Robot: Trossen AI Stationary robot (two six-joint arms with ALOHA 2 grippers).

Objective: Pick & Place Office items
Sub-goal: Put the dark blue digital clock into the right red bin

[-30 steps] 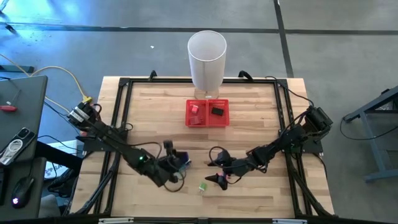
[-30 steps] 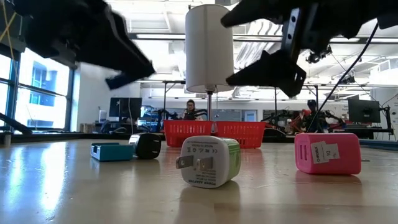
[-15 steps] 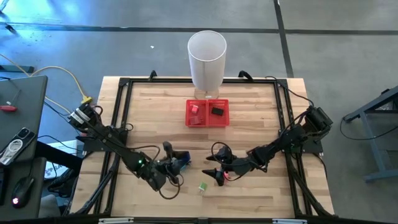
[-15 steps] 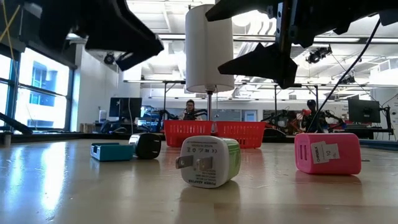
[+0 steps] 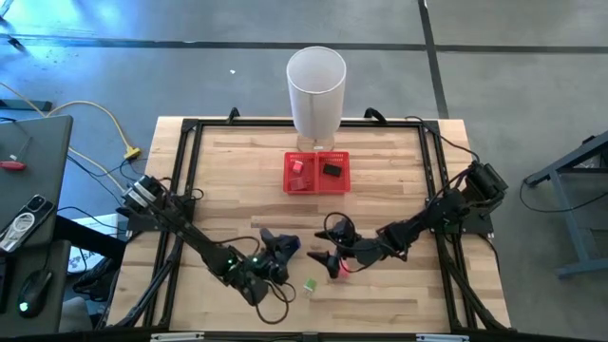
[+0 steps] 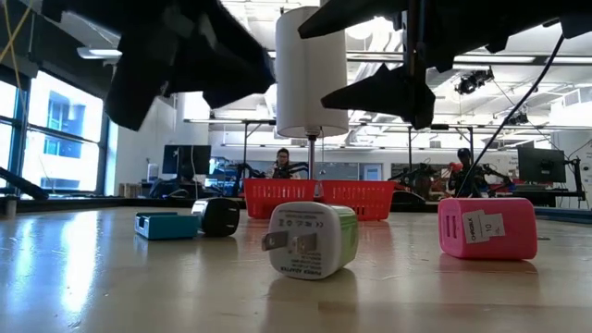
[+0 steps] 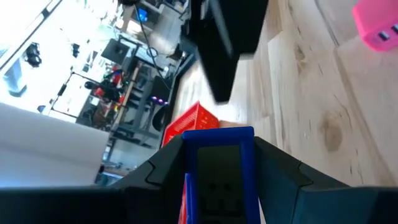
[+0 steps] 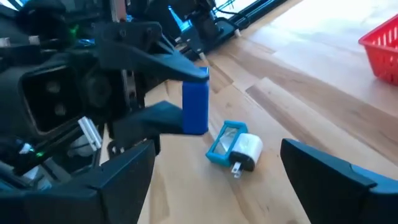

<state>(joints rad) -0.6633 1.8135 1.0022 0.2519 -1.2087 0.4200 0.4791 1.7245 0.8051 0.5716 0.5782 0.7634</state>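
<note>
The blue block (image 8: 195, 106) is off the tabletop (image 5: 380, 161), pinched upright between the two fingers of the left end effector (image 8: 186, 93) — the left wrist view shows its blue-rimmed black face (image 7: 219, 168) squeezed at both narrow sides. It looks like a small hard plastic charger: light, stiff and smooth, so it probably needs little force but could twist or slip if held by a corner; the flat opposite sides taken here are the sensible place to hold it.

Below it on the wood lie a teal piece (image 8: 222, 149) and a white plug (image 8: 245, 152), touching each other. In the low view a teal piece (image 6: 166, 225) and a black plug (image 6: 220, 216) sit side by side, a green-and-white plug (image 6: 310, 240) stands nearer the front with its prongs out, and a pink block (image 6: 487, 228) rests off to the side. All seem equally rigid and light, best taken across their flat faces, not the prongs.

The right end effector (image 5: 331, 249) hovers just beside the left one near the table's middle, fingers spread wide and holding nothing. The red tray (image 5: 317, 186) sits well apart toward the far edge — already carrying a few pieces — with the tall white lamp (image 5: 315, 95) behind it.
</note>
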